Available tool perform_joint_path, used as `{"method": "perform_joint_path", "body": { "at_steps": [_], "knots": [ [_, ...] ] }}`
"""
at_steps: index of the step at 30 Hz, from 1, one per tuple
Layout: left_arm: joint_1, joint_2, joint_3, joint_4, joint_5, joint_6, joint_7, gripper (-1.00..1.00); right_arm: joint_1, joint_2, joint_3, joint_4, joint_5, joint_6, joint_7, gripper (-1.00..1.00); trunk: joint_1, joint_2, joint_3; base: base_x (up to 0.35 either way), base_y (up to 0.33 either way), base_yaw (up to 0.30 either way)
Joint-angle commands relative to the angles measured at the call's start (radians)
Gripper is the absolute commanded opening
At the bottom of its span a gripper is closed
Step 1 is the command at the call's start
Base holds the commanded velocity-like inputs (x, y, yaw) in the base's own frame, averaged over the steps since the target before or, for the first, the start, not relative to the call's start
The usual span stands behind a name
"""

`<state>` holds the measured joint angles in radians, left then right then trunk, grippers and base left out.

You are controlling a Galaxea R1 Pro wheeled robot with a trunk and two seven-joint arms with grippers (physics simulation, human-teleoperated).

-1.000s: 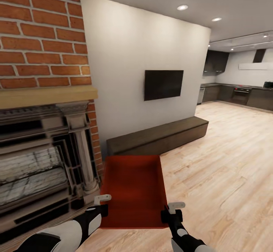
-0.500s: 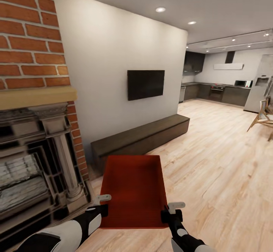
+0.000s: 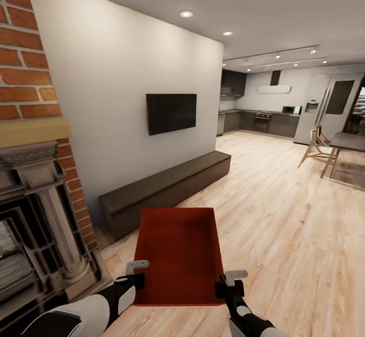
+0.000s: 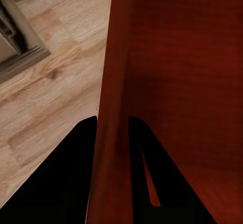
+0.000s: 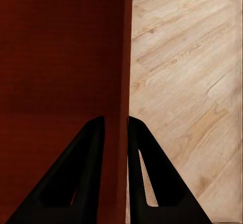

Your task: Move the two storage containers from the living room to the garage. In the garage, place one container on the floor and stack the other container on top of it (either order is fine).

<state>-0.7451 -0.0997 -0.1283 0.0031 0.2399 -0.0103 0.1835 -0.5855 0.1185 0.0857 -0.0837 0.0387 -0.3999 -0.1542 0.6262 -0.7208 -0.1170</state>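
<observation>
One orange-red storage container is held in the air in front of me, above the living room's light wood-plank floor. My left gripper is shut on its left wall near the closest corner; the left wrist view has the container's wall pinched between the two dark fingers. My right gripper is shut on the right wall, and in the right wrist view that wall runs between the fingers. The container is empty inside.
A brick fireplace stands close on the left. A long dark low bench runs along the white wall under a black TV. Open plank floor stretches right toward a kitchen, a fridge, and a wooden chair by a table.
The whole view has swung to the right: the fireplace slid toward the left edge and the fridge, chair and table came into sight. The container and both grippers keep their place in the picture.
</observation>
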Motion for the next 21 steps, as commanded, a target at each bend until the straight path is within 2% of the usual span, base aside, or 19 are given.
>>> {"method": "perform_joint_path", "body": {
  "at_steps": [1,21],
  "knots": [
    [-0.002,0.006,0.044,-0.003,0.001,-0.002,0.014,-1.00,-0.001,-0.007,0.006,0.012,-0.017,-0.006,-0.014,-1.00,0.000,-0.001,-0.001,0.000,0.000,-0.286],
    [-0.002,0.006,0.044,-0.003,0.001,-0.002,0.014,-1.00,-0.001,-0.007,0.006,0.012,-0.017,-0.007,-0.014,-1.00,0.000,-0.001,0.015,0.000,0.000,-0.272]
  ]
}}
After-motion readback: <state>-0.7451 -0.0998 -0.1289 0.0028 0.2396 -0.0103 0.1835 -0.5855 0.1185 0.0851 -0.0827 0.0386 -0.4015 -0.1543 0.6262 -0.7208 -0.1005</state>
